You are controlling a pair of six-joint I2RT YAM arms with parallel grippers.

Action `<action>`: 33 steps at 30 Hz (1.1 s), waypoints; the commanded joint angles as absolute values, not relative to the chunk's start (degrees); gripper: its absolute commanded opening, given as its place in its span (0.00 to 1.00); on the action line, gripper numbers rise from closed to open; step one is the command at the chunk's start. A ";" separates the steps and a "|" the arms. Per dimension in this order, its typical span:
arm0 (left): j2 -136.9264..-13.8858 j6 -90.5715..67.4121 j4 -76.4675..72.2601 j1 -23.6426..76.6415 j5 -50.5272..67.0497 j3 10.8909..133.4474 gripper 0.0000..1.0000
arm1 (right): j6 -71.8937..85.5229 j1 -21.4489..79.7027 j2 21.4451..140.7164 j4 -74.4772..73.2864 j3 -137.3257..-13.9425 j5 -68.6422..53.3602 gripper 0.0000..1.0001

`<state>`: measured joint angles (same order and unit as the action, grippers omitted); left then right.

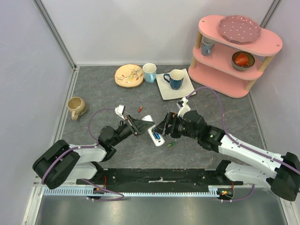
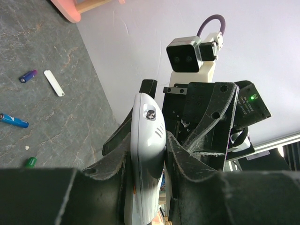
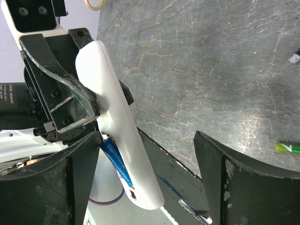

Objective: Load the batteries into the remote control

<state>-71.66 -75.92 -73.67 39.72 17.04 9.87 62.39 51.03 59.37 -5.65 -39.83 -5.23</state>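
Left gripper (image 2: 149, 161) clamped on the white remote control (image 2: 147, 124), held tilted over the grey table (image 1: 93, 91); blue battery (image 3: 115, 161) lying along the remote's face; right gripper (image 3: 146, 140) unclosed, jaws wide apart, straddling the remote's end; green battery (image 3: 288, 147) on the table, below the grippers

Robot lab test cell: plain wall panels (image 1: 140, 28), aluminium frame posts (image 1: 53, 30), pink shelf (image 1: 213, 75) of crockery (image 1: 239, 29).

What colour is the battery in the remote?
Blue. The battery in the remote shows best in the right wrist view.
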 commanded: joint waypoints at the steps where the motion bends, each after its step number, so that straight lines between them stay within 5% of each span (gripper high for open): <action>1: -71.54 -76.73 -78.14 39.81 17.75 11.43 0.02 | 63.72 50.63 58.80 -2.99 -39.29 -5.98 0.88; 33: -69.61 -76.64 -76.90 39.81 17.23 12.57 0.02 | 64.95 50.45 58.18 -1.32 -36.12 -7.03 0.83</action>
<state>-71.42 -75.92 -72.93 39.72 17.04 10.00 64.58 50.72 59.24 -1.26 -37.08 -6.28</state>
